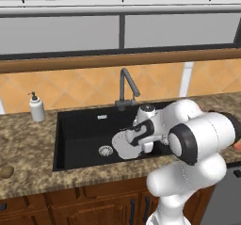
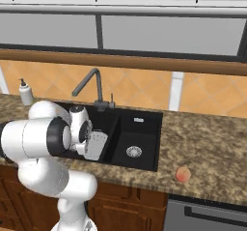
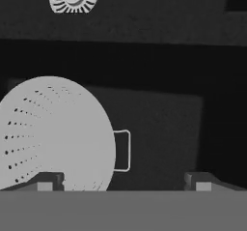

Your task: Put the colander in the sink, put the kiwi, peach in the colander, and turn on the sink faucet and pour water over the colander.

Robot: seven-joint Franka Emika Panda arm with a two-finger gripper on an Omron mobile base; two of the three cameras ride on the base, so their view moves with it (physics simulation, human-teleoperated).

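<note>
Colander (image 1: pixel 126 146) down in the large basin of the black sink (image 1: pixel 75 125), beside the drain; first step looks done. Kiwi (image 1: pixel 5 172) on the counter at about 9 o'clock of the sink, peach (image 2: pixel 183 174) on the counter at about 4 o'clock, faucet (image 1: pixel 126 85) dry, so both fruits and the water remain. Gripper (image 3: pixel 123 182) spread wide just above the colander, holding nothing, fingertips apart with the rim beside one.
</note>
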